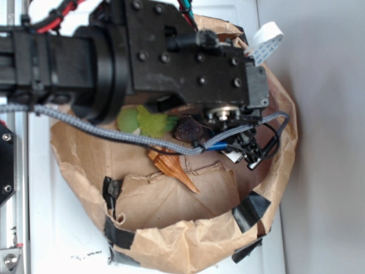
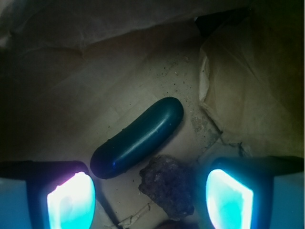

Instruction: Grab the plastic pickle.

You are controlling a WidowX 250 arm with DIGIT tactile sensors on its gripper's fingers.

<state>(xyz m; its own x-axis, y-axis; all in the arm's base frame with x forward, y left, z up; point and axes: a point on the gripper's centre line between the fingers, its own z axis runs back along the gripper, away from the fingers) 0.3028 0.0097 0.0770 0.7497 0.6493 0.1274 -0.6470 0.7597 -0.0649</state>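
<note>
The plastic pickle (image 2: 138, 137), glossy dark green and oblong, lies slantwise on the brown paper floor in the wrist view. My gripper (image 2: 150, 200) hangs open just above and short of it. The left pad (image 2: 71, 200) is below the pickle's lower end, the right pad (image 2: 228, 198) far to its right. Nothing is between the pads except a dark lumpy object (image 2: 169, 183) lying on the floor beneath them. In the exterior view the arm and gripper (image 1: 248, 153) reach down into the paper bag (image 1: 188, 240), and the pickle is hidden behind them.
The bag's crumpled walls (image 2: 243, 95) rise close on the right and behind the pickle. In the exterior view a fuzzy light green plush toy (image 1: 145, 121), the dark lump (image 1: 191, 130) and a brown seashell (image 1: 171, 165) lie inside the bag. Black tape (image 1: 251, 208) patches the rim.
</note>
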